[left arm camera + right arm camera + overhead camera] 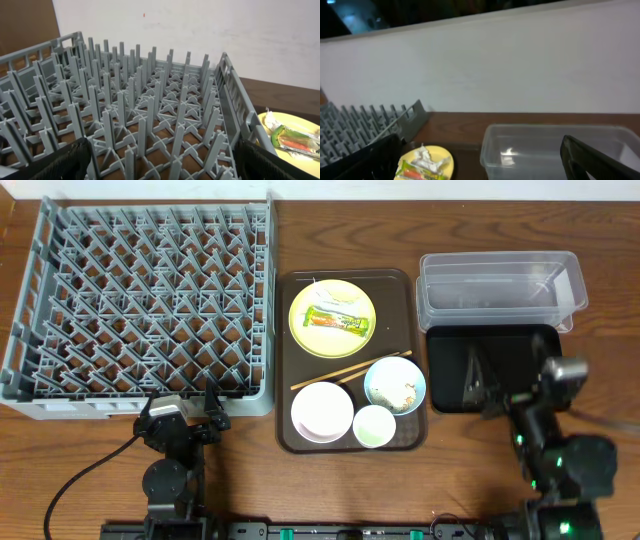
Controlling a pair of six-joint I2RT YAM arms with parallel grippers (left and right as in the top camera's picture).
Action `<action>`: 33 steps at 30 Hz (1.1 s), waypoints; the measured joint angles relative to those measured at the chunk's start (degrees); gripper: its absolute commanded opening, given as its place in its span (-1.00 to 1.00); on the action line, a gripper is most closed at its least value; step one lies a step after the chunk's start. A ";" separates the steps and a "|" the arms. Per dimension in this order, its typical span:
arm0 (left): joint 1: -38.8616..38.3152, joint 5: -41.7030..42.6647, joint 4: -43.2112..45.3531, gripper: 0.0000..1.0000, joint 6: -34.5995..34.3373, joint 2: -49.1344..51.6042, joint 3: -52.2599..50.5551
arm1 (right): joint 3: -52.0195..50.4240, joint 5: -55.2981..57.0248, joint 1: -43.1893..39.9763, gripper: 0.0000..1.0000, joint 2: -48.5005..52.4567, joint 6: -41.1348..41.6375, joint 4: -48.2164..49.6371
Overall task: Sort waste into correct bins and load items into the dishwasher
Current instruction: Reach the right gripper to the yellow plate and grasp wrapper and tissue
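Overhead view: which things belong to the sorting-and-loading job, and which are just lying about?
Job: snack wrapper, crumpled paper, food scraps, yellow plate, light blue bowl, white bowl, green cup, chopsticks, clear tub, black tray, grey dish rack.
Lying about: brown serving tray, black cable.

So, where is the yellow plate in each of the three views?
Overhead: yellow plate near the centre, on the brown tray's far end.
Left wrist: yellow plate at lower right edge, cut off.
Right wrist: yellow plate at bottom edge, left of centre.
Shared landmark: grey dish rack, left of it everywhere.
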 measured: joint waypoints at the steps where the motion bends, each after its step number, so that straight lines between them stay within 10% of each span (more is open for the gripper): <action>1: 0.00 0.07 0.00 0.85 0.00 0.00 0.00 | 2.45 -0.96 0.00 0.99 3.32 -0.55 -0.04; 8: 0.00 0.28 0.00 0.85 -0.02 0.00 0.00 | 22.58 -10.60 0.00 0.99 26.32 -2.05 -5.35; 24: 0.00 0.44 -0.02 0.85 0.00 0.00 0.00 | 82.09 -19.47 11.28 0.98 73.96 -12.48 -52.87; 33: 0.00 0.42 -0.02 0.85 0.00 0.00 0.00 | 88.91 -19.50 15.98 0.99 87.73 -17.79 -49.22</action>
